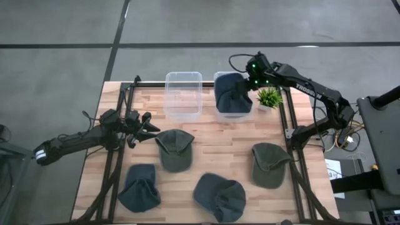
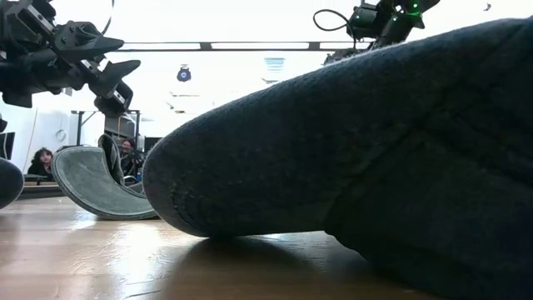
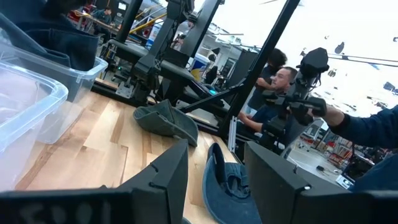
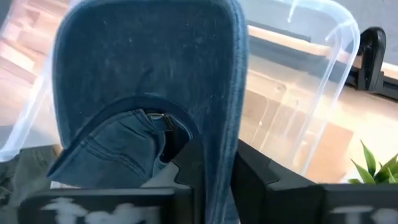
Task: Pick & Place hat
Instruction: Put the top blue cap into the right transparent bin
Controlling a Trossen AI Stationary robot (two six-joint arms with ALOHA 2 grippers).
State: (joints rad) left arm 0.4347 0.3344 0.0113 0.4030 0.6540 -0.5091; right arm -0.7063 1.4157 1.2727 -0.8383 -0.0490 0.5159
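Note:
My right gripper [image 1: 249,82] is over the right clear bin [image 1: 218,76] at the table's far edge, shut on a blue denim hat [image 1: 232,94] that hangs down into the bin. My left gripper [image 1: 147,125] is open and hovers above the table's left side, just left of a dark green hat [image 1: 174,149] lying flat on the wood. In the left wrist view a blue hat [image 3: 227,186] lies ahead between the open fingers [image 3: 214,177]. Three more hats lie on the table: green [image 1: 269,164], blue [image 1: 139,187] and blue [image 1: 219,197]. My right gripper pinches the denim hat between its two fingers by a stitched edge [image 4: 219,146] beside the back strap opening [image 4: 163,121]. The fingers come from above. The hat hangs below them inside the bin; whether it touches the bin floor is hidden.
An empty clear bin [image 1: 183,94] stands left of the filled one. A small green plant [image 1: 269,97] sits to the right of the bins, near my right gripper. Black frame rails [image 1: 290,125] run along both table sides. People show in the room beyond the table.

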